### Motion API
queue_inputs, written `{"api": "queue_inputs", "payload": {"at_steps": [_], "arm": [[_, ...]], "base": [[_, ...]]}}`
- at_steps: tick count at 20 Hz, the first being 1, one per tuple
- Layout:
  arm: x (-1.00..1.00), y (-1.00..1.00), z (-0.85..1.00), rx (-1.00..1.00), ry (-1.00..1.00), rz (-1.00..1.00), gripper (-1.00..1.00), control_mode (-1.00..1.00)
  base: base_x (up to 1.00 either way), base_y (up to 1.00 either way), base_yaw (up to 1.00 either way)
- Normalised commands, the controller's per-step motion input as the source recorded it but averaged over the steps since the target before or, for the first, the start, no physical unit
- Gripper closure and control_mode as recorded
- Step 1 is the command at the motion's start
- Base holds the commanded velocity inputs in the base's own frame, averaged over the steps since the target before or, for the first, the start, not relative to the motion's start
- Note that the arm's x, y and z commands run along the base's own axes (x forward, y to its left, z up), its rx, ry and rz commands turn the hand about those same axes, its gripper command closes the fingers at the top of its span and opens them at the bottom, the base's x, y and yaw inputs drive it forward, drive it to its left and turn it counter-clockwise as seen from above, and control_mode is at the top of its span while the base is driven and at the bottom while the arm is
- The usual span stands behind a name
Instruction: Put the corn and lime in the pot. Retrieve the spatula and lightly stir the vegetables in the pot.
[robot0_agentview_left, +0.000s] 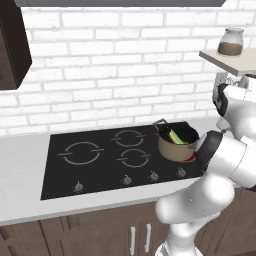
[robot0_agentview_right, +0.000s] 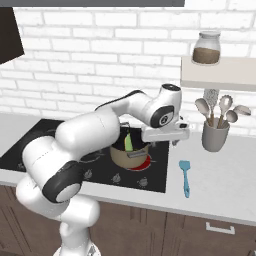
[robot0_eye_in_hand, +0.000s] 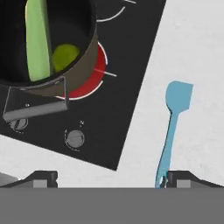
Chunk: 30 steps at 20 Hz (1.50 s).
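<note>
The tan pot (robot0_agentview_right: 129, 156) stands on the front right burner of the cooktop, also seen as pot (robot0_agentview_left: 175, 147) and pot (robot0_eye_in_hand: 81, 65). Inside it the corn (robot0_eye_in_hand: 37, 41) leans on the wall with the lime (robot0_eye_in_hand: 65, 56) beside it; corn (robot0_agentview_right: 128, 142) and corn (robot0_agentview_left: 176, 136) stick up above the rim. The light-blue spatula (robot0_agentview_right: 185, 177) lies flat on the counter right of the cooktop. My gripper (robot0_eye_in_hand: 113, 178) hangs open above the counter's front, between pot and spatula, holding nothing. The spatula (robot0_eye_in_hand: 175, 127) has its handle end just inside the right fingertip (robot0_eye_in_hand: 183, 177). My gripper (robot0_agentview_right: 165, 139) is right of the pot.
The burner (robot0_eye_in_hand: 89, 81) under the pot glows red. A grey utensil cup (robot0_agentview_right: 215, 136) with spoons and a whisk stands at the back right. Above it a shelf (robot0_agentview_right: 220, 75) carries a jar (robot0_agentview_right: 206, 48). Knobs (robot0_eye_in_hand: 75, 138) line the cooktop's front.
</note>
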Motion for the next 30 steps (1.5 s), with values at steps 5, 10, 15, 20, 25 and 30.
{"api": "queue_inputs", "payload": {"at_steps": [5,10,15,20,25,30], "arm": [[-0.57,-0.94,-0.63,0.0,0.02,0.0,-1.0,-1.0],[-0.89,-0.68,-0.68,0.06,-0.05,0.06,-1.0,-1.0],[-0.17,-0.4,-0.47,0.06,-0.12,0.12,-1.0,-1.0],[0.01,0.06,-0.13,0.1,-0.01,0.11,-1.0,-1.0],[0.0,0.16,-0.05,0.12,0.0,0.08,-1.0,-1.0],[0.0,0.3,-0.26,0.07,0.0,0.04,-1.0,-1.0]], "base": [[0.0,0.0,0.0],[0.0,0.0,0.0],[0.0,0.0,0.0],[0.0,0.0,0.0],[0.0,0.0,0.0],[0.0,0.0,0.0]]}}
